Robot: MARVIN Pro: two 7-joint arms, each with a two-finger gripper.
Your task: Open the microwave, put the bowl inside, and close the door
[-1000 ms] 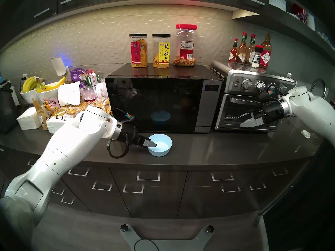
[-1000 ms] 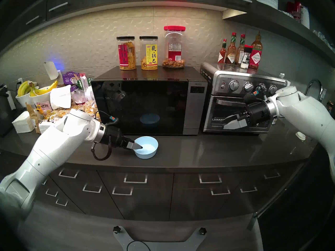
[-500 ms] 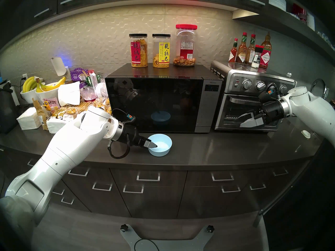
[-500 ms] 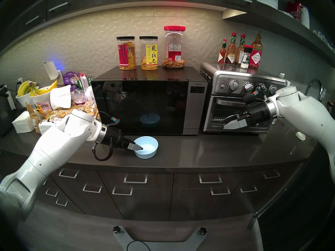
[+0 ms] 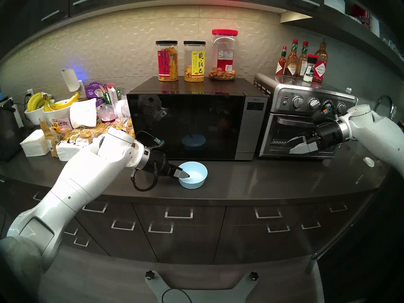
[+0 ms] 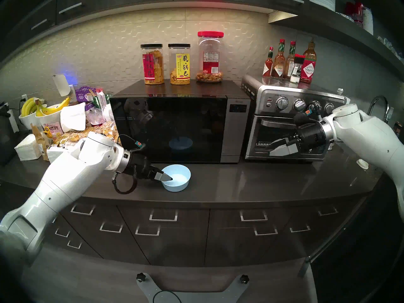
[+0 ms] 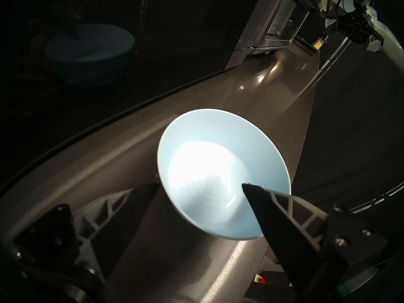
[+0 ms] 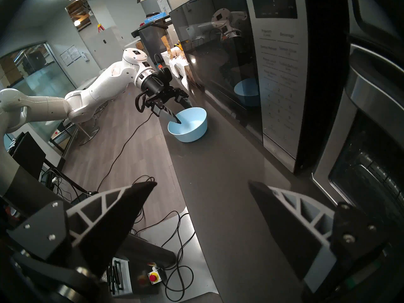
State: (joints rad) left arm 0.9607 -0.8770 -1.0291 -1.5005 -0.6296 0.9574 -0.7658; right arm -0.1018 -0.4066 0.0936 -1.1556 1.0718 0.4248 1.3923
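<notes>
The left gripper (image 7: 201, 186) straddles the near wall of the light-blue bowl (image 7: 223, 164), jaws spread, one finger (image 7: 269, 210) inside and the other outside; neither visibly presses the rim. The bowl sits on the dark countertop (image 5: 262, 180) just before the microwave (image 5: 196, 125), whose glossy black door (image 5: 185, 125) is closed. The right gripper (image 8: 203, 184), jaws apart and empty, hangs before the toaster oven (image 5: 306, 123), well apart from the bowl.
</notes>
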